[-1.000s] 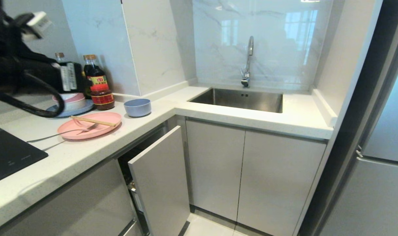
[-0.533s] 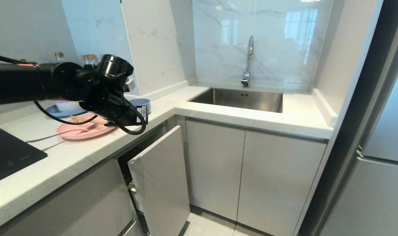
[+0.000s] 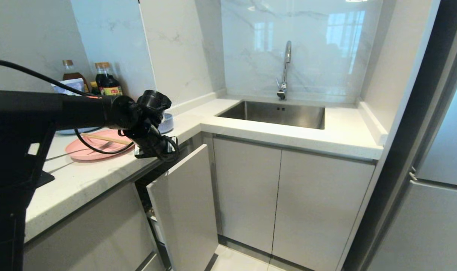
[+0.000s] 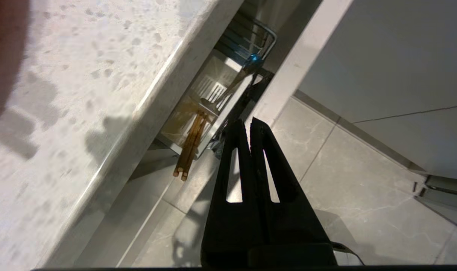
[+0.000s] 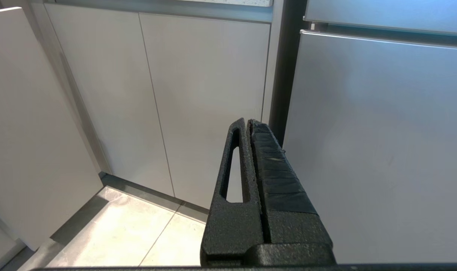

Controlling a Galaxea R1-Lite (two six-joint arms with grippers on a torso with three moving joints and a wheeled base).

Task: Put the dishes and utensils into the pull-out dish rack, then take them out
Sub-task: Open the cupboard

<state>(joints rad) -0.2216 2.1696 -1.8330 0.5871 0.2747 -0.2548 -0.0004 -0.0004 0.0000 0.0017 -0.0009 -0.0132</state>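
The pink plate [image 3: 86, 150] lies on the counter with the wooden chopsticks [image 3: 105, 138] across it. My left arm partly hides the metal cutlery. The pale-blue bowl [image 3: 167, 122] peeks out behind my left wrist. The pull-out dish rack stands partly out under the counter, its pale door front [image 3: 185, 203] angled forward. Inside it I see chrome wire [image 4: 265, 33], a white cutlery cup [image 4: 209, 88] and a tan wooden piece [image 4: 190, 145]. My left gripper [image 3: 161, 155] [image 4: 249, 122] is shut and empty, pointing down just above the door front's top edge [image 4: 288, 71]. My right gripper [image 5: 248, 121] is shut, parked low facing the cabinets.
Sauce bottles [image 3: 107, 81] and a blue-grey plate [image 3: 68, 131] stand at the back of the counter. The sink [image 3: 277, 113] with its faucet [image 3: 285, 69] is to the right. Closed cabinet doors [image 3: 281, 199] and a fridge [image 3: 435, 210] border the tiled floor [image 4: 363, 180].
My left arm moved almost straight down. Its gripper now hangs over the rack's door edge, still shut. The right arm has not moved.
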